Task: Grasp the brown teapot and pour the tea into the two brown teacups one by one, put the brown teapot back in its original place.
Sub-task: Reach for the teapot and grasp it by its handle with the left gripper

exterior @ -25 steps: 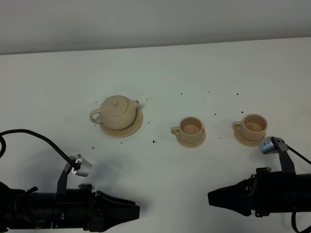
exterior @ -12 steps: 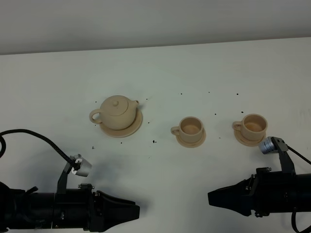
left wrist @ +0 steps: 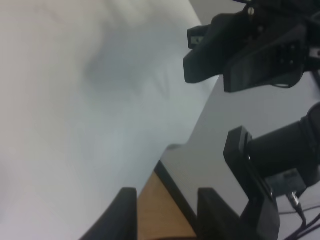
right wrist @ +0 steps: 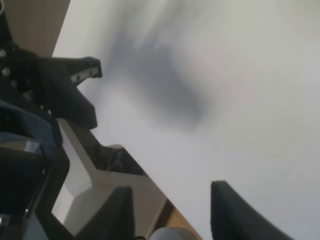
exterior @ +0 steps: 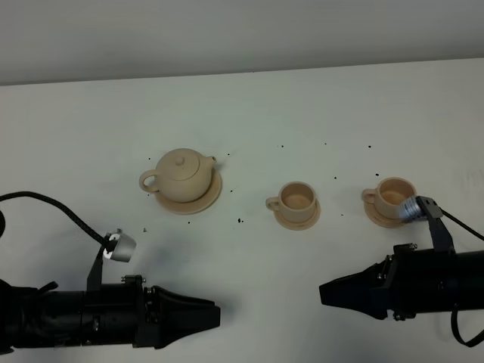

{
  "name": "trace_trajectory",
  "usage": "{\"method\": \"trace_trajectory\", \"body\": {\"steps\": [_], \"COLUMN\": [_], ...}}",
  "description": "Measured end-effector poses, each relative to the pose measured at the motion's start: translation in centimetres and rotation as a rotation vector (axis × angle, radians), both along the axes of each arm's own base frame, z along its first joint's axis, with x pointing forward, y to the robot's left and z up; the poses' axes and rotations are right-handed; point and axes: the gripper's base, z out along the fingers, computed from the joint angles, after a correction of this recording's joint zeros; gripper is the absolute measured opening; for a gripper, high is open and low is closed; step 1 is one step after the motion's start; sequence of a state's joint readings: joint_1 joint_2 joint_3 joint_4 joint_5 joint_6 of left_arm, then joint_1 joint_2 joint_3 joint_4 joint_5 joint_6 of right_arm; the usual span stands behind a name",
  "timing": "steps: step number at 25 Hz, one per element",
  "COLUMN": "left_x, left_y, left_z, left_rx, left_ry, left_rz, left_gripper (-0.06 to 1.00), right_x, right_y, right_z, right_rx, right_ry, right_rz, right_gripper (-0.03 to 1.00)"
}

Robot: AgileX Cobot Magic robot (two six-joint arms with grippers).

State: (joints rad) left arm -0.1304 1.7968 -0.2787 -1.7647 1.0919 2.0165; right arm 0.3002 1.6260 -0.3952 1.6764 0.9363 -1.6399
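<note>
Tan round-bellied ceramic teapot [exterior: 184, 172] stays untouched: left pincer [exterior: 218, 316] and right pincer [exterior: 322, 293], parted and empty, only edged inward, so grasping hasn't begun.

matt ceramic teapot [exterior: 184, 175], smooth white table [exterior: 302, 106]

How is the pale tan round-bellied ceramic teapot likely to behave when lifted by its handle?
The pale tan round-bellied ceramic teapot looks rigid, smooth and brittle, probably heavy for its size. Held by the thin loop handle, its belly may swing spout-down. The knobbed lid seems only resting, so it could slide off when tilted.
</note>
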Motion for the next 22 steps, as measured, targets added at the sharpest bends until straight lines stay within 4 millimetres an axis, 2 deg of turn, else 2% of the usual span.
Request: {"method": "trace_trajectory", "body": {"steps": [5, 9, 17, 22], "left_x": [1.9, 3.1, 4.7, 5.1], "left_y": [-0.3, -0.3, -0.1, 0.1], "left_z": [2.0, 3.5, 6.4, 7.7], "left_rx": [-0.033, -0.001, 0.119, 0.164], "left_ry": [-0.036, -0.036, -0.061, -0.092], "left_rz": [0.035, 0.040, 0.042, 0.052], "left_gripper": [0.34, 0.34, 0.34, 0.34], "right_x": [1.1, 0.7, -3.4, -6.7], "right_y": [-0.3, -1.3, -4.9, -7.6], "right_z": [2.9, 5.7, 10.3, 11.9], "right_rx": [-0.104, -0.207, -0.427, -0.576], "right_ry": [-0.073, -0.144, -0.244, -0.276], "right_rz": [-0.005, -0.058, -0.212, -0.326], "right_gripper": [0.37, 0.35, 0.34, 0.34]}}
